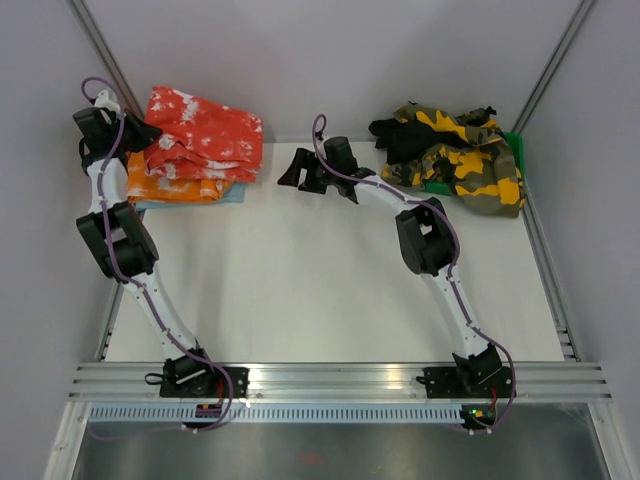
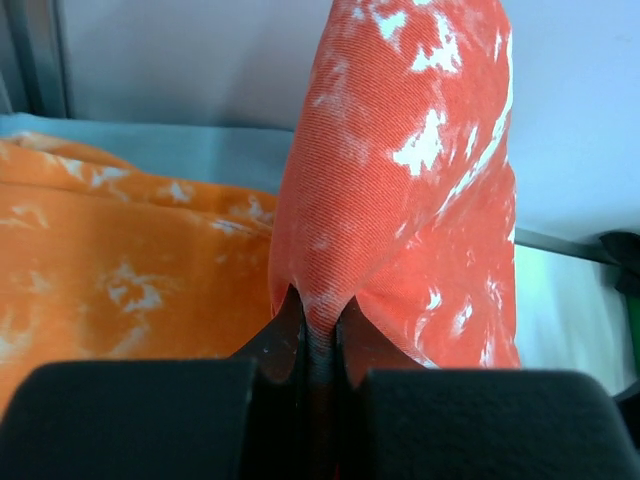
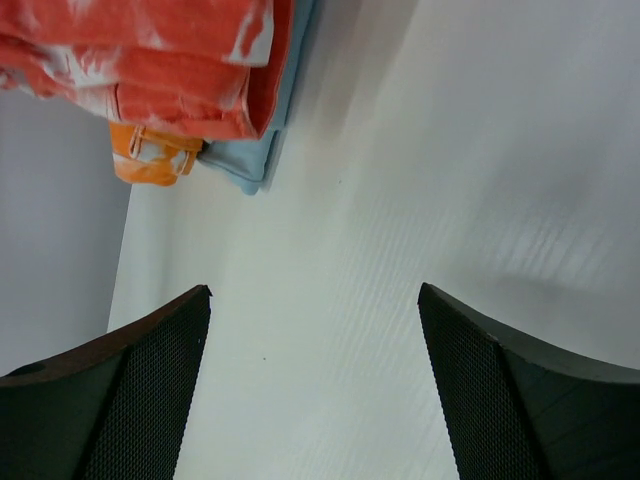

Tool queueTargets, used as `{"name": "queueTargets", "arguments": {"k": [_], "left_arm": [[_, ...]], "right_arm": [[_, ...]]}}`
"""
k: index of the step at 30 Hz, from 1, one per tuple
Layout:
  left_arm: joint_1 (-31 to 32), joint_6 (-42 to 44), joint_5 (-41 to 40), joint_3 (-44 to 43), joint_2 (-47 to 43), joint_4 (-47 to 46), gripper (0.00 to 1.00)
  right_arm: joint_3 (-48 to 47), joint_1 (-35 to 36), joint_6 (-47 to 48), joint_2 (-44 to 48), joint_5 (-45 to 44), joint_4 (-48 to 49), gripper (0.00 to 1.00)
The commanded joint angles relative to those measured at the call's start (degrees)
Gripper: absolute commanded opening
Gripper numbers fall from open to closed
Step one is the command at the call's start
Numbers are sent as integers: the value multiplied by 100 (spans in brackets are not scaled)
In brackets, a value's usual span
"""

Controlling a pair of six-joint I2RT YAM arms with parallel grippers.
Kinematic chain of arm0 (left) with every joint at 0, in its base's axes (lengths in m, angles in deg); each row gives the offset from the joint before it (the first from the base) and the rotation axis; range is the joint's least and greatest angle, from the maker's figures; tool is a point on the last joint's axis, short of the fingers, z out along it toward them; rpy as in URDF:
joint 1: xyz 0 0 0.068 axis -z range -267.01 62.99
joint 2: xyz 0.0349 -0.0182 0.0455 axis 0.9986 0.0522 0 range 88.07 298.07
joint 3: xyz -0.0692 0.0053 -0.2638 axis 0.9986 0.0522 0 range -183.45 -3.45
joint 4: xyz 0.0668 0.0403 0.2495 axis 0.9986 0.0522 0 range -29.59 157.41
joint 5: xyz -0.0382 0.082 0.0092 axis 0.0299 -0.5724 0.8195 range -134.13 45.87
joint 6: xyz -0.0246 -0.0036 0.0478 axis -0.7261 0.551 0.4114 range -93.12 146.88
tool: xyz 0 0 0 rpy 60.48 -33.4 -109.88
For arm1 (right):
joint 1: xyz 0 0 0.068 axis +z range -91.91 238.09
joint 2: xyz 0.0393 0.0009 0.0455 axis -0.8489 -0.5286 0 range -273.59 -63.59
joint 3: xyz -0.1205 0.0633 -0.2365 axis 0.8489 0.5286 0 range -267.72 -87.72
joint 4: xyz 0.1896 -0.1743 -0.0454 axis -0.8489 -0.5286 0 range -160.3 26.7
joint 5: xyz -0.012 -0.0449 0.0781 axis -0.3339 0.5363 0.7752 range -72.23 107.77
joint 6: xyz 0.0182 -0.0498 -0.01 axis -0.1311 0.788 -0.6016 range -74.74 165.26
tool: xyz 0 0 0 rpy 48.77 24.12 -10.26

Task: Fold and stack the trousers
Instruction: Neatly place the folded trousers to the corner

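Trousers (image 2: pixel 400 200) in left jaws (right jaws wide).

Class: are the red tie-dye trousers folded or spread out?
Folded: the red trousers lie in a compact layered bundle atop the orange pair, one edge pinched in the left claw.

Robot lab test cell, not a home: white table (image 1: pixel 320 290) boxed in w/ plain grey panels (image 1: pixel 330 50) on 3 sides, alu. extrusion rail (image 1: pixel 340 378) along table's near edge, cabled L arm (image 1: pixel 125 245) & R arm (image 1: pixel 430 240) bolted there, bare metal struts (image 1: pixel 100 45) at table's far corners
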Motion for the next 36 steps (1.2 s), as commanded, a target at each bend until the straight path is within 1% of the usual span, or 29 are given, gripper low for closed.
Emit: {"name": "queueTargets", "arguments": {"k": [1,5,9,11,16,19,20,22,24,25,26,27,28,30,32,34,36], "left_arm": [[-146,301,-479,-410,-304,-101,2],[-304,135,-655,-304,-313,31,2],[-664,-296,-445,-418,-198,206,2],[-823,-261,-383,-323,-268,251,2],[-999,-164,-225,-295,-225,207,2],[-990,-164,-128,-444,12,225,2],[-1008,-173,-110,-462,126,233,2],[-999,-130,-302,-454,214,268,2],[-999,-68,-722,-445,311,382,2],[-1008,-33,-882,-436,338,435,5],[-999,-15,-1049,-427,355,531,11],[-999,28,-1198,-410,364,541,19],[-999,55,-1235,-366,355,558,46],[-982,55,-1235,-348,312,568,75],[-946,73,-1226,-357,180,585,82],[-850,178,-1261,-348,-31,603,93],[-684,300,-1497,-313,-206,638,94]], "right_arm": [[-66,370,337,276,107,281,90],[-374,748,777,293,-472,18,92],[-409,828,611,346,-684,70,92],[-436,845,601,346,-798,88,93],[-1006,1100,567,109,-1167,-17,93],[-1402,1398,549,-49,-1747,-53,95],[-1594,1469,549,-145,-2122,-53,96],[-1753,1619,435,-260,-2372,-18,96],[-1780,1680,321,-400,-2381,280,96],[-1798,1698,233,-444,-2259,394,96],[-1815,1715,224,-471,-2232,422,96],[-1772,1750,250,-454,-2232,404,96],[-1720,1768,433,-410,-2223,387,96],[-1482,1803,662,-208,-2267,396,96],[-1298,1795,803,-7,-2381,352,97],[-1245,1777,891,100,-2381,221,97],[-1139,1751,927,275,-2381,54,98]]}}
